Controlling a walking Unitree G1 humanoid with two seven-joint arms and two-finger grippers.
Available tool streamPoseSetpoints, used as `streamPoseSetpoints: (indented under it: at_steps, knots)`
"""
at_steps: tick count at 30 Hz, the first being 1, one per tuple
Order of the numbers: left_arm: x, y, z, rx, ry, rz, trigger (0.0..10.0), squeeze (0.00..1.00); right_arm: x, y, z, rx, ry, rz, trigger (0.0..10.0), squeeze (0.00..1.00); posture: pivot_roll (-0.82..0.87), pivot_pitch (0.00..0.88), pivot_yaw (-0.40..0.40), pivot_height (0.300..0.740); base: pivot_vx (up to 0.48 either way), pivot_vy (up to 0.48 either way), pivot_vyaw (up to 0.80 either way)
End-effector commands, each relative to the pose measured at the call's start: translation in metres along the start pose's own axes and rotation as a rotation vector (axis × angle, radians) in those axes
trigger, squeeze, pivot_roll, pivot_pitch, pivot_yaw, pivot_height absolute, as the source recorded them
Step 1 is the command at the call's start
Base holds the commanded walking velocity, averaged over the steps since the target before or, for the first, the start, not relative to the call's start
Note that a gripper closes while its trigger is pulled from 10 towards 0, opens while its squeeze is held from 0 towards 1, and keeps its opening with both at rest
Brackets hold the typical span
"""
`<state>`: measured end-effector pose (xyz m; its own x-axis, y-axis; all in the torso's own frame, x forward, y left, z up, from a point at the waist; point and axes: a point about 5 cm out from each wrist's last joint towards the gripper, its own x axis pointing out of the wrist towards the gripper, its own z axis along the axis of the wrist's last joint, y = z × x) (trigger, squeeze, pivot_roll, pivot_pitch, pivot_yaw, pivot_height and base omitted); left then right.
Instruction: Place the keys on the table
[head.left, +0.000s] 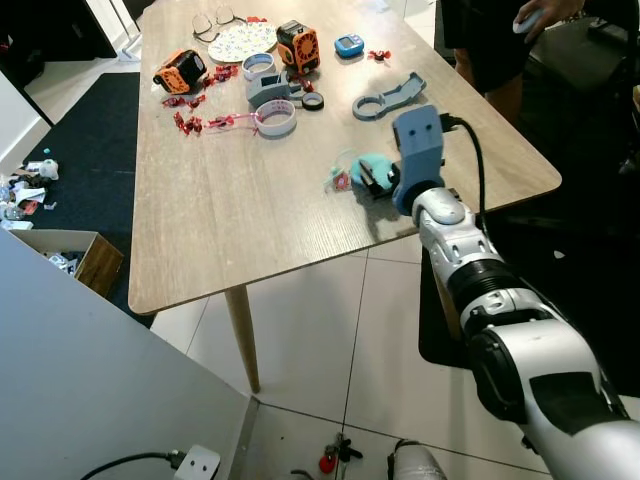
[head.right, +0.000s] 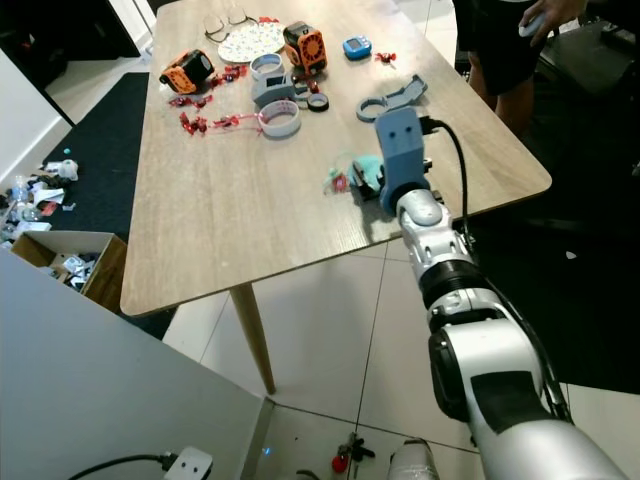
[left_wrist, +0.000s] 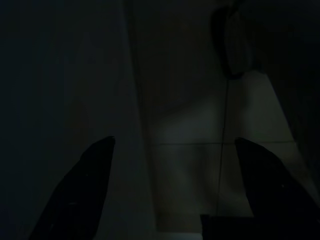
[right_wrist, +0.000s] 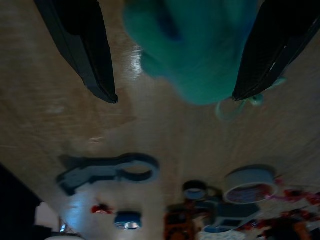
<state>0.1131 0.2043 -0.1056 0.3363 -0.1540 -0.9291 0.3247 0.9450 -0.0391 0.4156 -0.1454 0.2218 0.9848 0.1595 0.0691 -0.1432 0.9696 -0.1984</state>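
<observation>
The keys (head.left: 366, 171), a teal fuzzy fob with a small red piece and a pale ring, lie on the wooden table (head.left: 230, 220) near its front right edge. My right gripper (head.left: 379, 182) is low over them, open. In the right wrist view the teal fob (right_wrist: 200, 50) sits between the two black fingers (right_wrist: 90, 55), close against one and a little apart from the other. The left wrist view is very dark; my left gripper (left_wrist: 175, 142) hangs idle above the tiled floor with its fingers spread.
Farther back on the table lie a grey ring-ended part (head.left: 388, 97), tape rolls (head.left: 277, 118), two orange-black devices (head.left: 180, 70), a blue gadget (head.left: 349, 45) and a patterned plate (head.left: 242, 42). A person (head.left: 495, 45) stands at the table's far right. A cardboard box (head.left: 70, 255) sits on the floor at left.
</observation>
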Motion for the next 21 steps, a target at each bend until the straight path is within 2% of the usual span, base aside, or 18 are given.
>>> streamPoseSetpoints:
  at_steps: [1, 4, 7, 8, 9, 10, 15, 17, 20, 21]
  knots:
    - [-0.004, 0.009, -0.011, -0.002, 0.040, 0.020, 10.0, 0.00, 0.002, -0.001, 0.008, 0.032, -0.036, -0.004, 10.0, 1.00, -0.11, 0.173, 0.180, 0.740, 0.000, 0.000, 0.00]
    - [-0.003, 0.009, -0.006, -0.002, 0.030, 0.022, 10.0, 0.00, 0.001, -0.001, 0.029, 0.129, -0.168, 0.077, 10.0, 1.00, -0.11, 0.162, 0.175, 0.740, 0.000, 0.000, 0.00]
    - [-0.003, 0.009, -0.005, -0.005, 0.026, 0.023, 10.0, 0.00, -0.001, 0.001, 0.036, 0.168, -0.223, 0.126, 10.0, 1.00, -0.11, 0.158, 0.172, 0.740, 0.000, 0.000, 0.00]
    - [-0.003, 0.009, -0.004, -0.009, 0.023, 0.024, 10.0, 0.00, -0.003, 0.003, 0.043, 0.200, -0.274, 0.176, 10.0, 0.86, -0.11, 0.158, 0.172, 0.740, 0.000, 0.000, 0.00]
    - [-0.003, 0.009, -0.004, -0.009, 0.023, 0.024, 10.0, 0.00, -0.003, 0.003, 0.043, 0.200, -0.274, 0.176, 10.0, 0.86, -0.11, 0.158, 0.172, 0.740, 0.000, 0.000, 0.00]
    - [-0.003, 0.009, -0.003, -0.012, 0.019, 0.026, 10.0, 0.00, -0.007, 0.006, 0.051, 0.224, -0.326, 0.238, 10.0, 0.02, -0.11, 0.140, 0.166, 0.740, 0.000, 0.000, 0.00]
    - [-0.002, 0.008, 0.000, -0.024, 0.016, 0.030, 10.0, 0.00, -0.016, 0.012, 0.057, 0.203, -0.385, 0.337, 10.0, 0.00, -0.12, 0.124, 0.161, 0.740, 0.000, 0.000, 0.00]
    - [-0.002, 0.008, 0.000, -0.033, 0.017, 0.034, 10.0, 0.00, -0.025, 0.021, 0.050, 0.159, -0.392, 0.390, 10.0, 0.00, -0.13, 0.114, 0.158, 0.740, 0.000, 0.000, 0.00]
    - [-0.002, 0.009, 0.001, -0.035, 0.017, 0.035, 10.0, 0.00, -0.028, 0.025, 0.045, 0.151, -0.385, 0.406, 10.0, 0.00, -0.13, 0.114, 0.158, 0.740, 0.000, 0.000, 0.00]
    - [-0.002, 0.009, 0.001, -0.037, 0.016, 0.038, 10.0, 0.00, -0.031, 0.030, 0.035, 0.134, -0.358, 0.423, 10.0, 0.00, -0.13, 0.110, 0.156, 0.740, 0.000, 0.000, 0.00]
